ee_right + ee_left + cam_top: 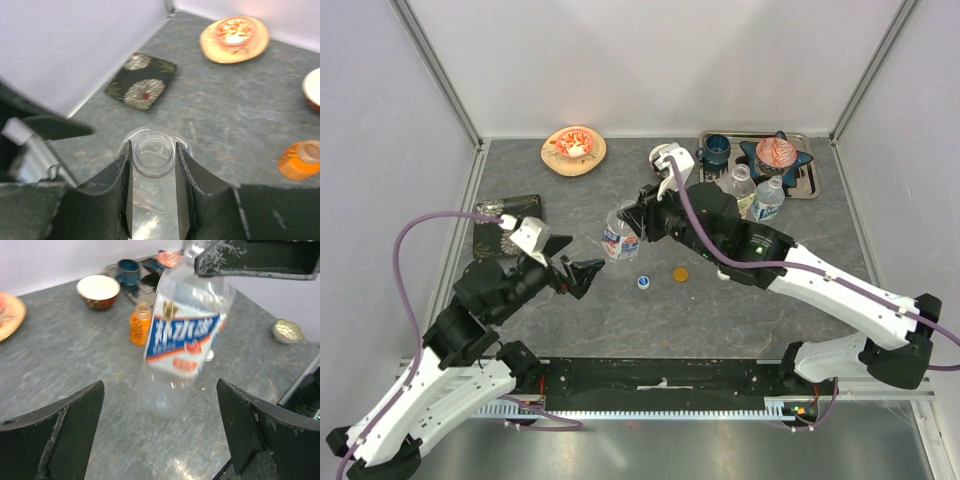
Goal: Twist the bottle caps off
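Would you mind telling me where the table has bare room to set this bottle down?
Bare table lies near the arm bases, below the blue cap and orange cap. Another free patch sits between the orange plate and black mat. The tray corner, with two bottles, is crowded.

Glossy clear plastic bottle [180,345] with paper-like label; matt grey stone-look table [740,310].

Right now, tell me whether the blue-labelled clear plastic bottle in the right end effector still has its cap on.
Off. The blue-labelled clear plastic bottle shows an open threaded neck between the right end effector fingers.
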